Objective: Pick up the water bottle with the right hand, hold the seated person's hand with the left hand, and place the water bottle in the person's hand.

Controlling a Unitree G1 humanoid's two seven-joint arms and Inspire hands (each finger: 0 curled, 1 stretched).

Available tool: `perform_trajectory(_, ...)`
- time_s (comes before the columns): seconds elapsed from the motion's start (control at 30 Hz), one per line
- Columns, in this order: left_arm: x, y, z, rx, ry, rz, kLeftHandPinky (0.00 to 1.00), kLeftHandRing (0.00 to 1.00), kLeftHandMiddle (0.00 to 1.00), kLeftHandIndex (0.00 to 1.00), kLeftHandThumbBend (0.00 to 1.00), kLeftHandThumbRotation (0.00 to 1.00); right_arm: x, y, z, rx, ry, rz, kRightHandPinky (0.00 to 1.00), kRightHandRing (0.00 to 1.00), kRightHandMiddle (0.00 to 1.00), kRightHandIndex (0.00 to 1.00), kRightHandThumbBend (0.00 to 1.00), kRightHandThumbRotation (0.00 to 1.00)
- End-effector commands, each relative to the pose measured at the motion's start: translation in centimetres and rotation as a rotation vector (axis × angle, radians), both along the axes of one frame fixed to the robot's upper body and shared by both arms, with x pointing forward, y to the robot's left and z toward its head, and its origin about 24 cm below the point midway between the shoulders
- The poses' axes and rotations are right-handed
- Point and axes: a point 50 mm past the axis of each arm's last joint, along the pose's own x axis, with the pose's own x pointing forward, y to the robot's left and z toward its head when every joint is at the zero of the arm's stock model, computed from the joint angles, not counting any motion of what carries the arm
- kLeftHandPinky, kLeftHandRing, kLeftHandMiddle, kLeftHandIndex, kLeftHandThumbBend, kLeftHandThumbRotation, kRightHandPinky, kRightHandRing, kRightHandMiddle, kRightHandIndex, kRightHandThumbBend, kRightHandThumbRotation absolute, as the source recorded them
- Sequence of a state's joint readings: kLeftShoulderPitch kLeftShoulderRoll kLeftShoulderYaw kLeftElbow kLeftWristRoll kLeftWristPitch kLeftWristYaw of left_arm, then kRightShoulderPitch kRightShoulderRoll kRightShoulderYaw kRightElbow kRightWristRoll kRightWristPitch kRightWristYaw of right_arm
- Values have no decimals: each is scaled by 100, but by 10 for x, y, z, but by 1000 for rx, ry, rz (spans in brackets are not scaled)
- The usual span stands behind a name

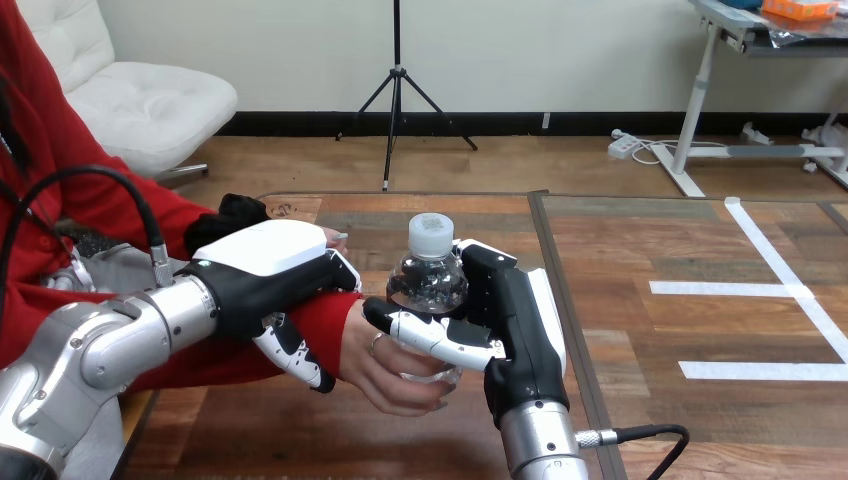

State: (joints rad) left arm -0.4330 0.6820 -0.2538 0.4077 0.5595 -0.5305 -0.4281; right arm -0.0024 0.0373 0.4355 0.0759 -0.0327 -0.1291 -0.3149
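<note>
A small clear water bottle [428, 280] with a white cap stands upright in the middle of the head view. My right hand [512, 320] is shut on it from the right, thumb across its front. The person's hand [385, 372] grips the bottle's lower part, back of the hand to the camera, with its fingers curling round the base. My left hand [268, 258] reaches in from the left and lies over the person's red-sleeved wrist [322, 312]. Its fingers [298, 356] curl down round that wrist. The bottle's lower part is hidden by my thumb and the person's hand.
The person's other hand [335, 238] shows just behind my left hand, on the wooden table [640, 240]. White tape lines [770, 290] mark the table's right half. A seam between table panels runs just right of my right hand.
</note>
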Motion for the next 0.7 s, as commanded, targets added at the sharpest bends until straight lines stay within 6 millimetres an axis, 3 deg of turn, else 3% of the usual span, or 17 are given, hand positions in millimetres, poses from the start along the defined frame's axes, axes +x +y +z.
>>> perform_trajectory(0.0, 22, -17, 43, -111, -189, -18, 29, 35, 43, 46, 73, 0, 4, 44, 65, 259, -207, 85, 38, 44, 47, 45, 81, 0)
perform_trajectory(0.23, 21, -16, 43, -121, -179, -15, 29, 36, 43, 46, 86, 0, 5, 43, 65, 260, -209, 88, 39, 44, 47, 45, 81, 0)
perform_trajectory(0.67, 20, -14, 43, -123, -180, -18, 39, 44, 50, 53, 94, 0, 7, 40, 62, 247, -213, 95, 39, 46, 50, 48, 83, 0)
